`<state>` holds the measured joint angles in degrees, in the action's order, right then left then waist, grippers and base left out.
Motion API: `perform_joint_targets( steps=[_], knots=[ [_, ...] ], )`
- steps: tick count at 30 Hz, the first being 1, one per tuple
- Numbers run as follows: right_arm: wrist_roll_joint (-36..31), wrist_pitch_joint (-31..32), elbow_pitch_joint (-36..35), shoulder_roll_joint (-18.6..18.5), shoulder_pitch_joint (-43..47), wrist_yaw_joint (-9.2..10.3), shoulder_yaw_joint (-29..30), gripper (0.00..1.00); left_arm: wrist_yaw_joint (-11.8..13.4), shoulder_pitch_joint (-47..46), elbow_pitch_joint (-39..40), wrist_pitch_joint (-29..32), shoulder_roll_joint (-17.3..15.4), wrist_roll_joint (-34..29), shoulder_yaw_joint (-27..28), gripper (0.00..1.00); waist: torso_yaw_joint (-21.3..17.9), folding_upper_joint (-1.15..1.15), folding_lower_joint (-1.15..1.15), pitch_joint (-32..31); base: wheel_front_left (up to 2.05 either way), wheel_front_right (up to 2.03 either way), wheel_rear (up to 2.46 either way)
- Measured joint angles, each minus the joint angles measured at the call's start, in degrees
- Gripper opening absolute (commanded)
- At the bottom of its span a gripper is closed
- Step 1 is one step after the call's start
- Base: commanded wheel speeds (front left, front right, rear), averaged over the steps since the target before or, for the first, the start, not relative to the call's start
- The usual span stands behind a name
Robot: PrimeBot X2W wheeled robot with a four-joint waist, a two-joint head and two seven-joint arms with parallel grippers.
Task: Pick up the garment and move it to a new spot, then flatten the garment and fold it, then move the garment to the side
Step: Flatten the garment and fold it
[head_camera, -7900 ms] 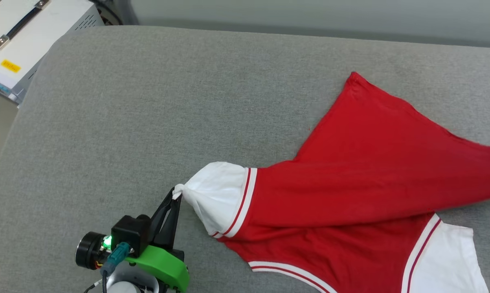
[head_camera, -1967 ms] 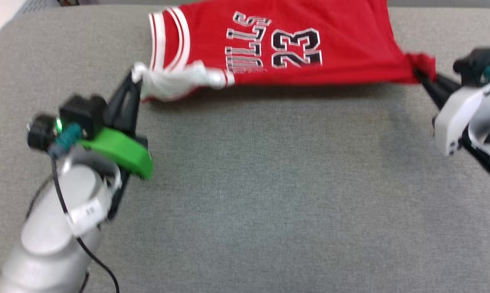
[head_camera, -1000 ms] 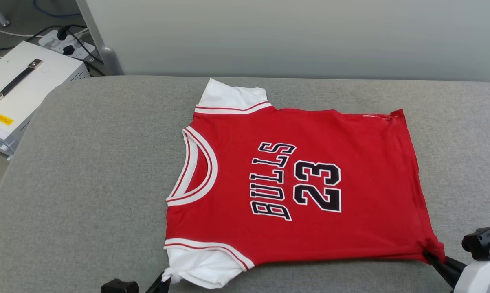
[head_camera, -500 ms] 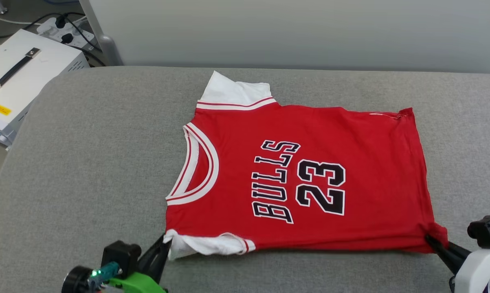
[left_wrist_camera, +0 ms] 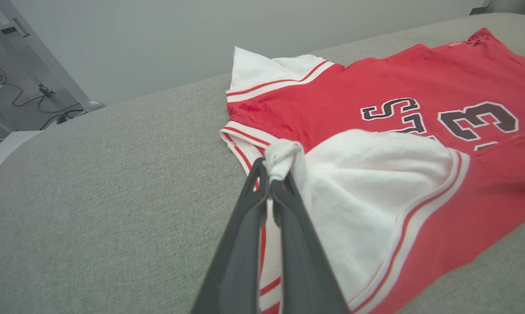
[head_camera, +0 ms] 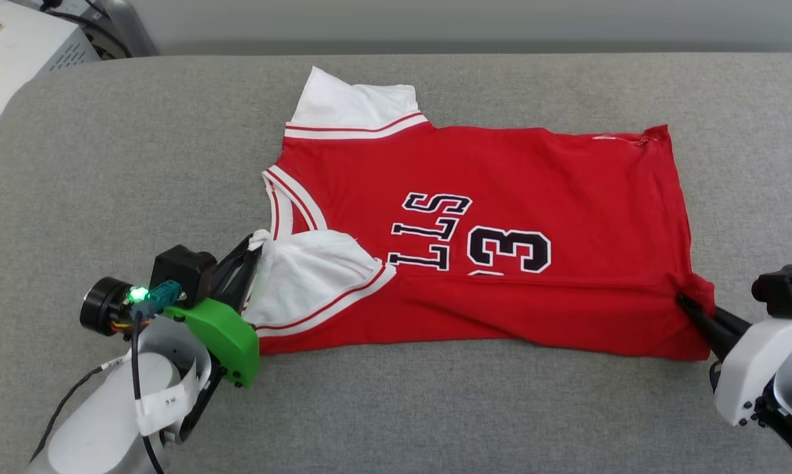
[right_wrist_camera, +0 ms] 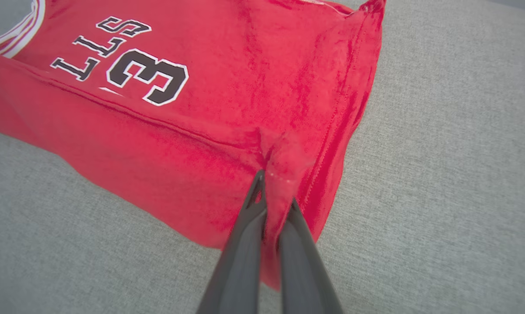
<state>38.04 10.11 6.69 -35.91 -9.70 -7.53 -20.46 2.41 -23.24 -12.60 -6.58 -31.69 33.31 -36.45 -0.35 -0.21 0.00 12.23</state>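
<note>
the red jersey-style garment (head_camera: 534, 178) with white short sleeves and striped trim lies on the grey fabric-covered surface (head_camera: 139, 164). its collar points toward the robot's left and its hem toward the right. its near long edge is folded over the chest, so of the black print only "lls" and "3" can be read.

the left gripper (head_camera: 252, 249), with two long dark fingers, is pressed together on the tip of the near white sleeve (head_camera: 310, 276). this sleeve lies turned onto the red front, just beside the collar. the right gripper (head_camera: 686, 306) pinches the near hem corner, where the cloth is bunched into a small ridge.

the left wrist view shows a knob of white cloth above the closed fingertips, and a grey metal frame leg (left_wrist_camera: 39, 65) beyond the surface. the right wrist view shows the hem stitching at the pinch. the head view shows both grippers together and a white metal box (head_camera: 14, 39) at the far left.
</note>
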Motion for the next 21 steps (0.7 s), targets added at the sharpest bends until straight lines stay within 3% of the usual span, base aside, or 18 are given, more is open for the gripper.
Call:
perform_joint_targets(
  steps=[13,21],
  knots=[
    [-0.16,0.88,7.73,0.93,-9.96,0.00,-3.33,0.00,-5.89,-9.05,-17.47,-2.94,3.98,-1.18,-2.33,0.00,-1.00,0.00,0.00,6.79,0.00,0.00,0.00],
    [0.46,0.09,11.66,1.32,-12.71,0.00,-6.30,0.00,-8.29,-11.61,-26.68,-5.10,6.93,-1.14,-4.27,0.00,-0.99,0.00,0.00,7.56,0.00,0.00,0.00]
  ],
)
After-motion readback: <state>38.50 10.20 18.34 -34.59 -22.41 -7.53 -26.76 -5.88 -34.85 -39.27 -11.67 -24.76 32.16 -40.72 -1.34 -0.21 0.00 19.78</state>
